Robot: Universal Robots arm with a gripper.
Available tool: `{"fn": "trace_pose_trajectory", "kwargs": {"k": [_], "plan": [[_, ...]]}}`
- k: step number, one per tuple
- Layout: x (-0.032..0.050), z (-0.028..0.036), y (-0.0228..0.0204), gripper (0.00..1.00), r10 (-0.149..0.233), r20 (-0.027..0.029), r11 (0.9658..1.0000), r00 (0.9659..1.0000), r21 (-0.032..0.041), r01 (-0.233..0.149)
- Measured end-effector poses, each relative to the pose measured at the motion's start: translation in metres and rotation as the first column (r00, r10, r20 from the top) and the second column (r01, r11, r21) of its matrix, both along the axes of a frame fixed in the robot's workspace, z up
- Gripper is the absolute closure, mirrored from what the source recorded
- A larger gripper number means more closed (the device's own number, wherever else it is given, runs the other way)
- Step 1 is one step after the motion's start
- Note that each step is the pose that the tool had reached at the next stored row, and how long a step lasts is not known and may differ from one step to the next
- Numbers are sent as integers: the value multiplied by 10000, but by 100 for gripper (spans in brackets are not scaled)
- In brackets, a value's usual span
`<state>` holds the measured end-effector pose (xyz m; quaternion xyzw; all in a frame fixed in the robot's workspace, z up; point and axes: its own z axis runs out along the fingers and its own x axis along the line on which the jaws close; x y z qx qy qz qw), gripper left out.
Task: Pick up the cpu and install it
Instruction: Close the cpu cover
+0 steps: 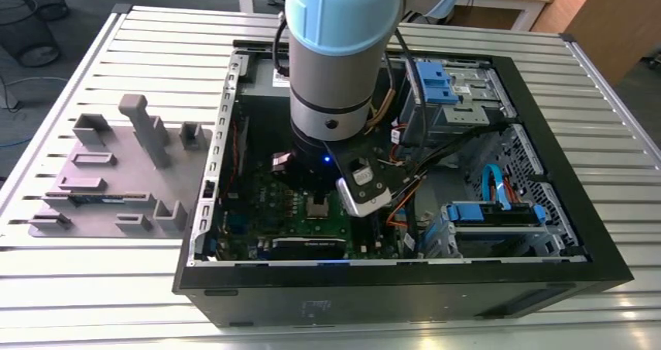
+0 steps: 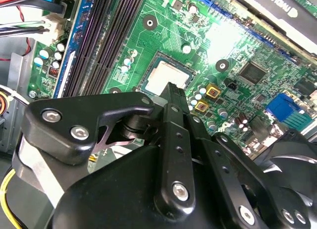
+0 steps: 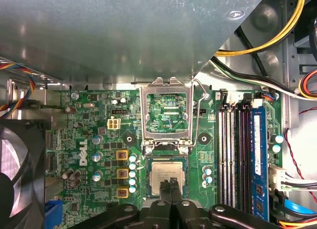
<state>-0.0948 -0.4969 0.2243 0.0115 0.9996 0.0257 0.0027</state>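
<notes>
Arm (image 1: 330, 79) reached down into the open computer case (image 1: 563, 145), which lay on the slatted table (image 1: 620, 187). The case walls closed in the work area on all sides, and cable bundles (image 1: 413, 176) ran close by the wrist. A grey fixture tray (image 1: 114, 172) sat on the table at the exterior view's left, well apart from the case.

In the first wrist view, the socket frame lid (image 3: 166, 84) stood hinged open beside the socket. A grey metal box (image 3: 124, 35) overhung the board beyond the lid. The memory slots (image 3: 233, 154) ran along one side of the socket, a column of small capacitors (image 3: 132, 174) along the other, and a fan (image 3: 20, 174) lay further out. Room around the socket was narrow.

The cpu (image 3: 168, 173) (image 2: 163, 76) lay flat in the socket, silver top up, edges square with the socket.

The gripper (image 3: 171, 185) (image 2: 173, 90) had its fingers together, nothing between them. The tips were over the cpu's near edge; contact could not be determined.
</notes>
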Motion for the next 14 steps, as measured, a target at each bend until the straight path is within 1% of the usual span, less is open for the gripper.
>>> {"fn": "trace_pose_trajectory", "kwargs": {"k": [3, 7, 13, 14], "plan": [[3, -1, 7, 89, 1, -1, 10000, 10000, -2, -1], [14, -8, 30, 89, -1, -1, 10000, 10000, -1, 1], [39, -20, 102, 89, 1, -1, 10000, 10000, 0, -1], [47, -22, 108, 89, 1, 0, 10000, 10000, 0, -1]]}}
